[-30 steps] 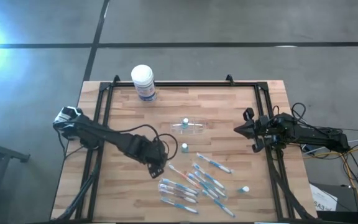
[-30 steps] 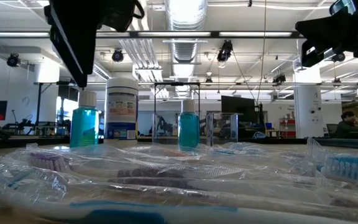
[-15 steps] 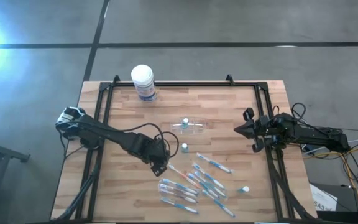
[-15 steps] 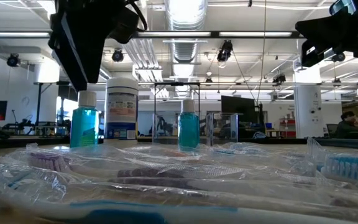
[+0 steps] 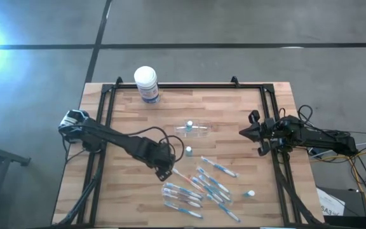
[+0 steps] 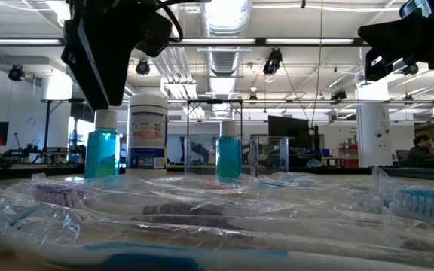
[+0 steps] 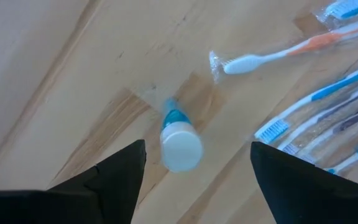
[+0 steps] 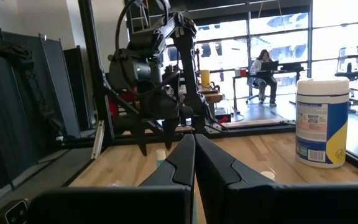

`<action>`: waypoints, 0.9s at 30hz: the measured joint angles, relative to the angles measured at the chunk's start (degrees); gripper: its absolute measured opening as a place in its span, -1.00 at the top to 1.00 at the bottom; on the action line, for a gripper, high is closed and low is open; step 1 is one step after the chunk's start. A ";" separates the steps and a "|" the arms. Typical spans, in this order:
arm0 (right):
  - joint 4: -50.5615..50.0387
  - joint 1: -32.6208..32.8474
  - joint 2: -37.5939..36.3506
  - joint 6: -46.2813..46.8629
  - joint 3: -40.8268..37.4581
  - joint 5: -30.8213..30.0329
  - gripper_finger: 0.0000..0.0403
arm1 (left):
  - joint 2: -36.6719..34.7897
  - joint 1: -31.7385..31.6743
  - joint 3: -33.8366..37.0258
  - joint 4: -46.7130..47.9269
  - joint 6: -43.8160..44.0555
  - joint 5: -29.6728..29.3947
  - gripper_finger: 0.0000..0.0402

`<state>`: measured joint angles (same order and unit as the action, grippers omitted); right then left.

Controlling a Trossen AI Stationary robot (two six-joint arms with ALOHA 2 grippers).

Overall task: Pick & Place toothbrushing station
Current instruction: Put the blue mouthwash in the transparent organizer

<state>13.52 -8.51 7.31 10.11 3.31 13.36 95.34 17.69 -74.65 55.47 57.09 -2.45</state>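
Left gripper (image 7: 194, 165) spread above white-capped bottle (image 7: 179, 140)

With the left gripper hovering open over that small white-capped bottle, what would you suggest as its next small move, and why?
Probably a straight descent. In the left wrist view the left gripper is open with the white-capped bottle standing upright between its fingers, not yet touched. Lowering until the fingers flank the cap should allow a clean close. The right gripper waits shut at the table's right edge.

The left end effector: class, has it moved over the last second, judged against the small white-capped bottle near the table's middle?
Yes. In the low view the left end effector has moved slightly down, toward the small white-capped bottle, which has stayed put.
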 joint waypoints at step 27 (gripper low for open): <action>-0.02 0.00 0.00 0.00 0.00 0.01 0.96 | 2.20 -0.11 0.00 0.85 -1.98 0.54 -0.39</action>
<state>13.50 -8.51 7.31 10.11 3.31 13.37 97.54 17.58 -74.65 56.32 55.11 -1.91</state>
